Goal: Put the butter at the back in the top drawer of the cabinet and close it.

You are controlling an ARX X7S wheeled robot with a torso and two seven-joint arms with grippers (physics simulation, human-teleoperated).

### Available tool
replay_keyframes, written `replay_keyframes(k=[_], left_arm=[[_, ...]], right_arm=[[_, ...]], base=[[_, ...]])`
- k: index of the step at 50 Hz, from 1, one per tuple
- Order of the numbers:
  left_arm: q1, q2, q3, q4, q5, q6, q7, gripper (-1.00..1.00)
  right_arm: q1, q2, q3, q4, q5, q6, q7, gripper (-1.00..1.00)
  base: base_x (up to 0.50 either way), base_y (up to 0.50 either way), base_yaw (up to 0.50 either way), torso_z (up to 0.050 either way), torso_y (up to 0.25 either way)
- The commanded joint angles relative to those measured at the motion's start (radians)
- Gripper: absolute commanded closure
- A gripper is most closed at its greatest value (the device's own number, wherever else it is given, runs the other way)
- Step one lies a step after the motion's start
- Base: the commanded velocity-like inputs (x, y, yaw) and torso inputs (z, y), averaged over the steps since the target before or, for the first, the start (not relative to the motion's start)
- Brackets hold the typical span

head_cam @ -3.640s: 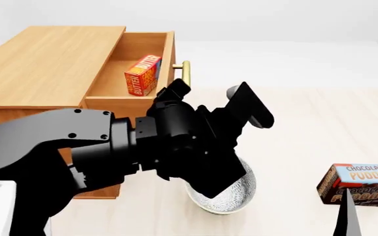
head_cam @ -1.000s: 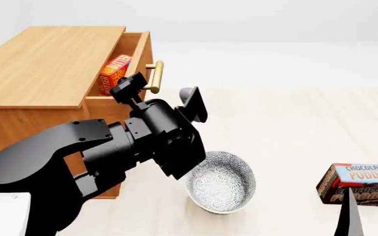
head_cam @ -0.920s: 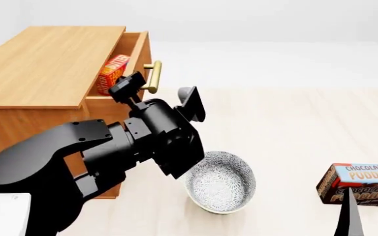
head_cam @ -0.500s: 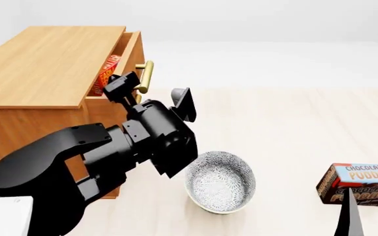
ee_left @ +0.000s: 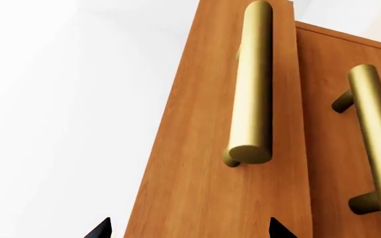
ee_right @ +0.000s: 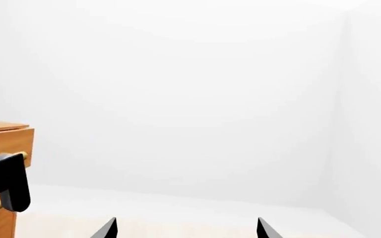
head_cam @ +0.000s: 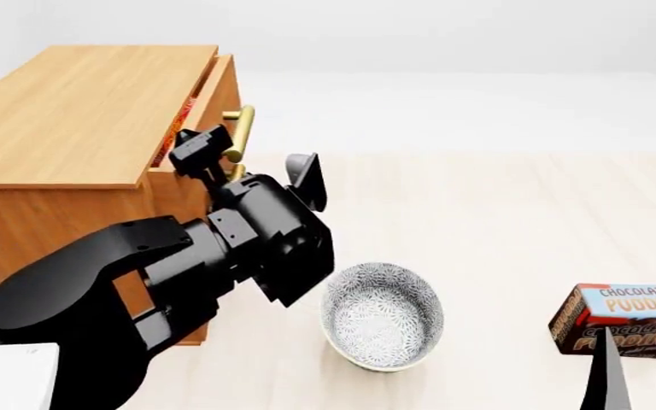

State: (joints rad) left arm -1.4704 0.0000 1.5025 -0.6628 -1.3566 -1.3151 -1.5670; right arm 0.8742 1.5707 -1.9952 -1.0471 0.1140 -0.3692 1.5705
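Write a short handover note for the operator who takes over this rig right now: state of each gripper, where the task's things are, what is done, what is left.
Left gripper: open, empty, jaws on either side of the top drawer's handle, at the drawer front.
Right gripper: open, empty, off to the side, only its tips in view.
Butter: inside the top drawer of the cabinet, just a sliver visible through the gap.
Done: butter is in the drawer; drawer is nearly shut.
Left: push the drawer fully closed, then back the left arm away.
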Motion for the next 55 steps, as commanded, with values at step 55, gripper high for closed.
replay_keyframes(k=[55], left_arm=[[-0.010,0.000,-0.008,-0.149,0.054,-0.063,-0.004,-1.00]], right_arm=[[-0.015,0.000,-0.005,0.000,-0.023,-0.004,-0.006,-1.00]], base=[[0.00,0.00,0.00,0.000,0.000]])
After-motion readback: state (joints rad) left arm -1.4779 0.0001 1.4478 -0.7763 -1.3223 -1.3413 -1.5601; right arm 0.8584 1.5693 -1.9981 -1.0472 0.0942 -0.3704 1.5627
